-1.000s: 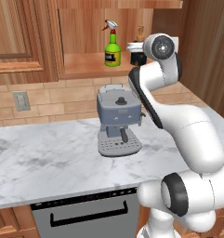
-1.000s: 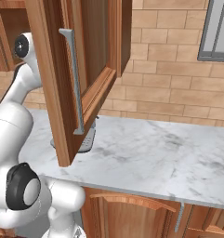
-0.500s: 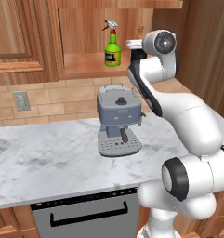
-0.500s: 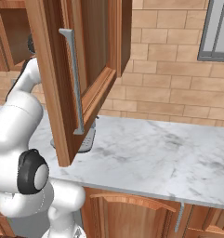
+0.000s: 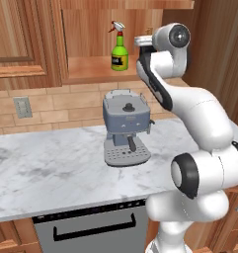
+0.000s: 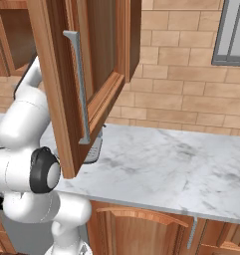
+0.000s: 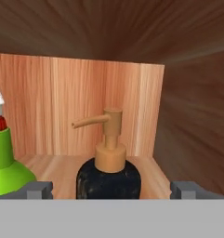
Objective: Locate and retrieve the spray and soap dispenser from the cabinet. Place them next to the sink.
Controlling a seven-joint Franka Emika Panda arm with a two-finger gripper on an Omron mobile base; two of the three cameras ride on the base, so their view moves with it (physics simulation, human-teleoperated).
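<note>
The soap dispenser (image 7: 108,174), a squat black bottle with a bronze pump, stands close in front of my gripper (image 7: 111,191). The gripper is open, with one fingertip (image 7: 36,189) left of the bottle and the other to its right, holding nothing. The green spray (image 7: 4,165) stands just left of the dispenser. In the left base view the spray (image 5: 120,49) stands on the shelf of the open cabinet (image 5: 86,69), and my hand (image 5: 141,41) reaches in at the niche's right end, hiding the dispenser. The sink is out of view.
A grey coffee machine (image 5: 125,128) stands on the marble counter (image 5: 51,168) under the niche. An open wooden cabinet door (image 6: 86,74) with a long handle juts out right of the arm. A dishwasher front (image 5: 86,227) sits below the counter.
The arm has stretched forward and its hand has moved closer to the niche. The jaws have stayed open and the bottles have not moved.
</note>
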